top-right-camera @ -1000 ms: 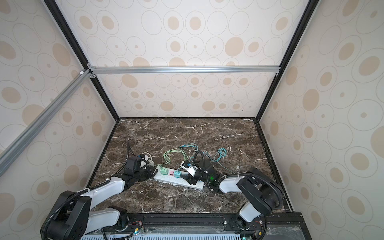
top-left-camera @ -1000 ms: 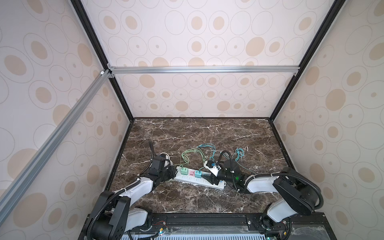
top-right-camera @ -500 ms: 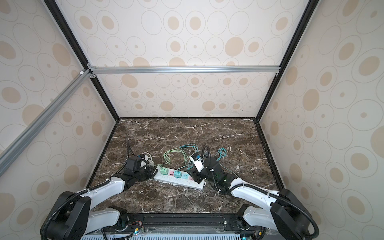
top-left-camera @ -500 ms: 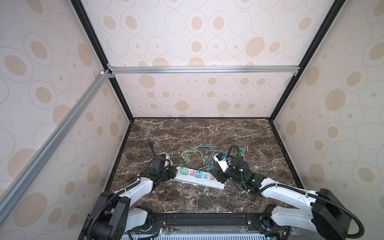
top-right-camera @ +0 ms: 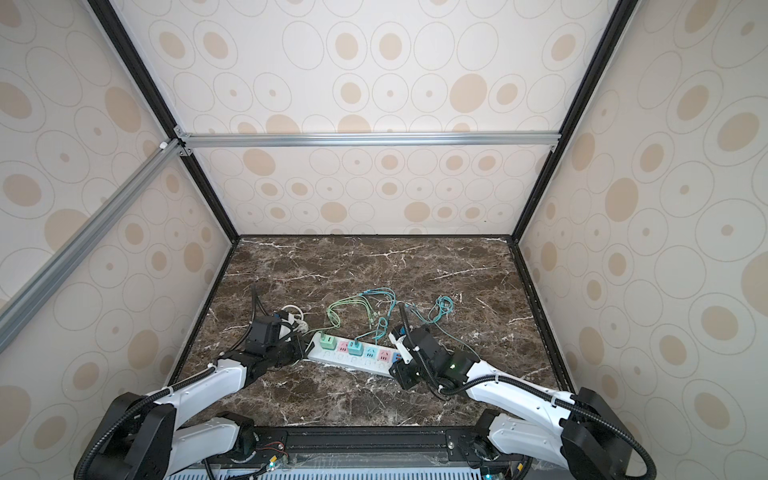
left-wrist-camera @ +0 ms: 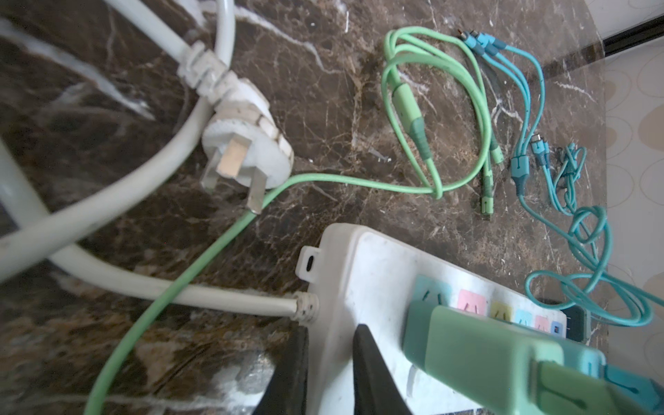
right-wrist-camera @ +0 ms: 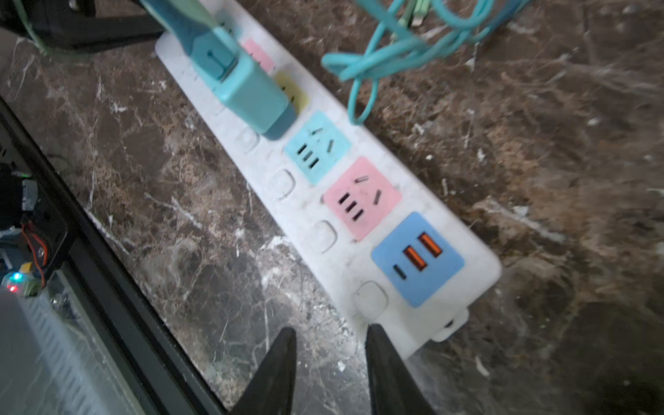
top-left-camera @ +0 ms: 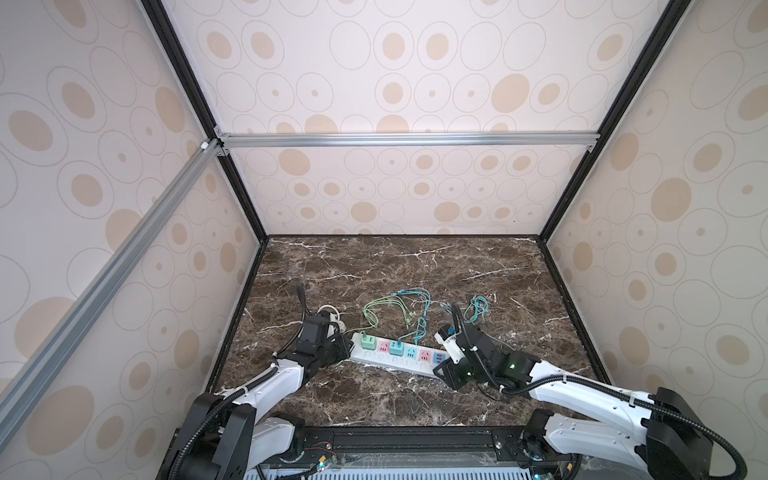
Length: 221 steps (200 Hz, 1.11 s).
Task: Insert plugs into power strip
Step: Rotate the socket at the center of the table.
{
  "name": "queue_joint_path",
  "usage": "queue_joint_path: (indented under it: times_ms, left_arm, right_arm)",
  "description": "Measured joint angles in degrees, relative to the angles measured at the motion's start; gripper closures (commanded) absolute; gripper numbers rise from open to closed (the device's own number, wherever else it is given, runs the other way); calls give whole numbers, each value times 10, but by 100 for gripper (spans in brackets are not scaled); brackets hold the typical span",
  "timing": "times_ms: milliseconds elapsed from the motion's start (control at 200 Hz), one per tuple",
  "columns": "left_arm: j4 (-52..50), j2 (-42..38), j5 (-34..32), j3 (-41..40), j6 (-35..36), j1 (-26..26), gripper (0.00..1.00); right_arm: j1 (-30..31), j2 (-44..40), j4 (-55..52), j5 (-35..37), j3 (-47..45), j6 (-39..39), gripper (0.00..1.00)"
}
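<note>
The white power strip (top-left-camera: pixel 405 365) (top-right-camera: pixel 345 360) lies near the front of the marble floor. A mint green plug (top-left-camera: pixel 368 341) (left-wrist-camera: pixel 478 363) sits in its first blue socket. A teal plug (top-left-camera: pixel 396 347) (right-wrist-camera: pixel 251 97) sits in the yellow socket. The second blue socket, the second pink socket and the USB panel (right-wrist-camera: pixel 416 258) are bare. My left gripper (top-left-camera: pixel 347 348) (left-wrist-camera: pixel 330 328) is shut on the strip's cord end, its edge between the fingers. My right gripper (top-left-camera: pixel 439 368) (right-wrist-camera: pixel 330 327) stands partly open at the USB end. One of its fingers (right-wrist-camera: pixel 377 345) lies over the strip's corner, and only marble shows between them.
The white plug (left-wrist-camera: pixel 248 151) with its thick cord (top-left-camera: pixel 330 311) lies behind the left gripper. Green cables (top-left-camera: pixel 382 311) and teal cables (top-left-camera: pixel 476 309) lie looped behind the strip. Patterned walls enclose the floor, and a black rail (top-left-camera: pixel 415 436) runs along the front.
My right gripper rose and drew back from the strip, then came down at its USB end with the jaws narrower. The left gripper and both plugs stayed put.
</note>
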Motion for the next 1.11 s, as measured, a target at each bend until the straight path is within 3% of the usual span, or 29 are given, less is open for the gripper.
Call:
queue_joint_path:
  times_ms: [430, 765, 1105]
  left_arm:
    - [-2, -6, 0, -3, 0, 0, 77]
    - [-3, -6, 1, -3, 0, 0, 77]
    - [-1, -21, 3, -16, -6, 0, 77]
  right_arm:
    - [26, 52, -4, 1, 5, 33, 65]
    - [26, 84, 6, 79, 4, 40, 63]
    - [-12, 114, 18, 107, 5, 35, 63]
